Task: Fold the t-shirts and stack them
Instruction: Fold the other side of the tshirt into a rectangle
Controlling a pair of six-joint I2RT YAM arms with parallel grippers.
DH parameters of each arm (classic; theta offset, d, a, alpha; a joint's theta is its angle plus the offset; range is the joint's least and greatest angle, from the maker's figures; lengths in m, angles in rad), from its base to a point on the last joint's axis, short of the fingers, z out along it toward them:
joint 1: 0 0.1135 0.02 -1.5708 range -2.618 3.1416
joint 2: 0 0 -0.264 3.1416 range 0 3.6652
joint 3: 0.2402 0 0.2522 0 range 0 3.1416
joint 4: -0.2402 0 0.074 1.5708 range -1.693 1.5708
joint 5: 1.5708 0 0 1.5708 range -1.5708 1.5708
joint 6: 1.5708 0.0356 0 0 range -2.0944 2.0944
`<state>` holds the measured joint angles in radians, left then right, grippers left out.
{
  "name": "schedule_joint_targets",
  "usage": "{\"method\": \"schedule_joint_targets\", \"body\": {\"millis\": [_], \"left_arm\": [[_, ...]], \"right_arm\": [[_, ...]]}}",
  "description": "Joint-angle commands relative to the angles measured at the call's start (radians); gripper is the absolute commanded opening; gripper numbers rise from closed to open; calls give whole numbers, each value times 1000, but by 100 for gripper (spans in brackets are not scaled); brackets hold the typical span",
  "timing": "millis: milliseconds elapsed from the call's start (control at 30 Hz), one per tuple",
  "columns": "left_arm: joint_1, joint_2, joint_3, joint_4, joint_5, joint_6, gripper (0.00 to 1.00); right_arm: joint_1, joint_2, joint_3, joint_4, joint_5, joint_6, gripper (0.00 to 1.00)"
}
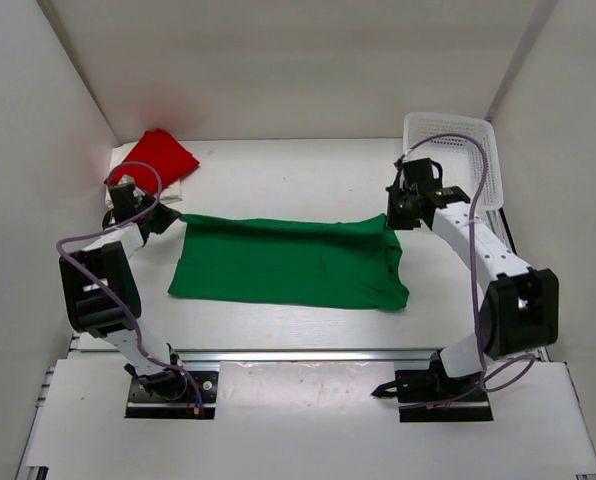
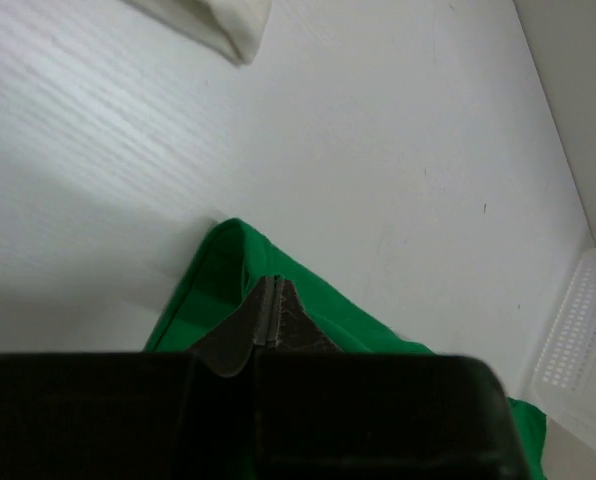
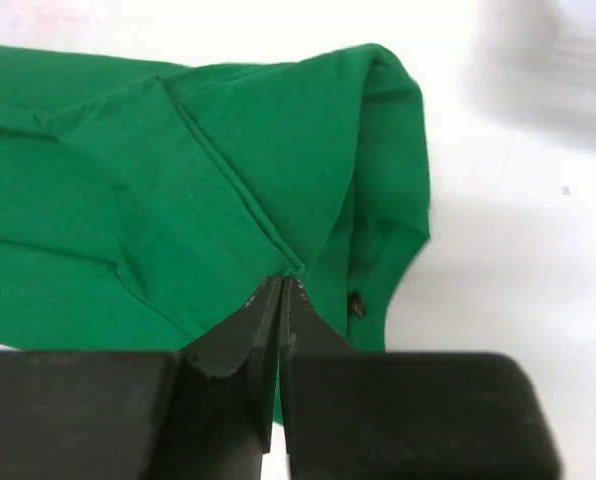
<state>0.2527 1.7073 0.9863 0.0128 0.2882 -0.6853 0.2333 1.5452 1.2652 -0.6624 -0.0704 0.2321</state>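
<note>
T-shirt (image 1: 288, 262), green, lies spread, long axis left-to-right across the table (image 1: 298, 170).

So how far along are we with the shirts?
Done: the red t-shirt sits folded on the white t-shirt at the far left corner. In hand: the green t-shirt lies spread out, left fingers and right fingers each shut on a far corner. Left: finish folding it and stack it on the pile.
</note>
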Motion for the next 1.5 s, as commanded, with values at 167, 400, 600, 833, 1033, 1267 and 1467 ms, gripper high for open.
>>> {"method": "schedule_joint_targets", "body": {"millis": [167,400,600,833,1033,1267,1467], "left_arm": [[14,-198,-113,43,39,-8,0],[-3,-235,-190,-4,-28,26,0],[42,-152,-230,23,61,-25,17],[114,-288,-305,118,74,-151,45],[-74,-451,-356,151,-121,-67,30],[-236,-315,-359,210,-85,-115,25],[-224,-130,-377,343,64,-217,19]], "right_arm": [[-54,-252,-277,182,3,52,0],[-49,-422,-533,256,-20,131,0],[-35,-479,-713,337,-5,211,4],[-22,-554,-712,342,66,222,31],[99,-438,-600,420,17,185,2],[185,-123,-416,586,-49,147,32],[210,76,-322,619,-45,145,39]]}}
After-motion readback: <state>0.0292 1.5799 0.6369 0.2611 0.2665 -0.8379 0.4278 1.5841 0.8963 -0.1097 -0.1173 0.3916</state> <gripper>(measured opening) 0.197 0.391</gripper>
